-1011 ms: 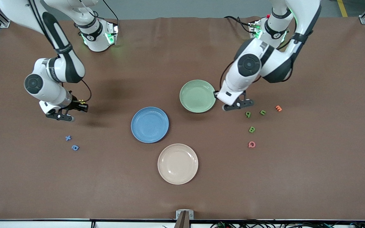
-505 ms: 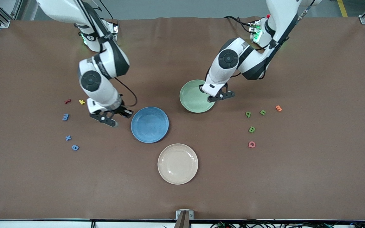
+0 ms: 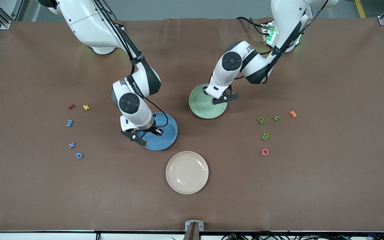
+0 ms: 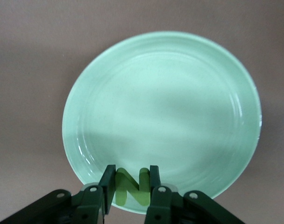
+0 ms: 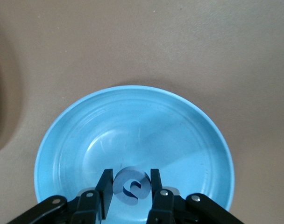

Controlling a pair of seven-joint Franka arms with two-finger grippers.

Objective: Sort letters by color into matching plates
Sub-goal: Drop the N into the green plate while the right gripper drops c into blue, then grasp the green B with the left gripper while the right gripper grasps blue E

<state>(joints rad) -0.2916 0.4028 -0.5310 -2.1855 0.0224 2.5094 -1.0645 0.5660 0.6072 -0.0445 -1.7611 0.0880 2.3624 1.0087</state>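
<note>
My left gripper [image 3: 220, 99] hangs over the pale green plate [image 3: 200, 106], near its rim, shut on a green letter N [image 4: 131, 186]. In the left wrist view the green plate [image 4: 170, 107] holds nothing. My right gripper [image 3: 148, 136] is over the blue plate [image 3: 167, 130], and a rounded blue letter [image 5: 131, 186] sits between its fingers [image 5: 105, 186]. The blue plate [image 5: 132, 130] is bare under it. Three blue letters [image 3: 69, 123] [image 3: 71, 145] [image 3: 79, 155] lie toward the right arm's end. Three green letters [image 3: 261, 120] [image 3: 276, 118] [image 3: 264, 136] lie toward the left arm's end.
A cream plate [image 3: 187, 172] sits nearer the front camera than the blue plate. A red letter [image 3: 71, 106] and a yellow letter [image 3: 86, 107] lie by the blue ones. An orange letter [image 3: 292, 114] and a pink letter [image 3: 264, 152] lie by the green ones.
The right arm swung from its end of the table to over the blue plate. The left arm moved from beside the green letters to over the green plate.
</note>
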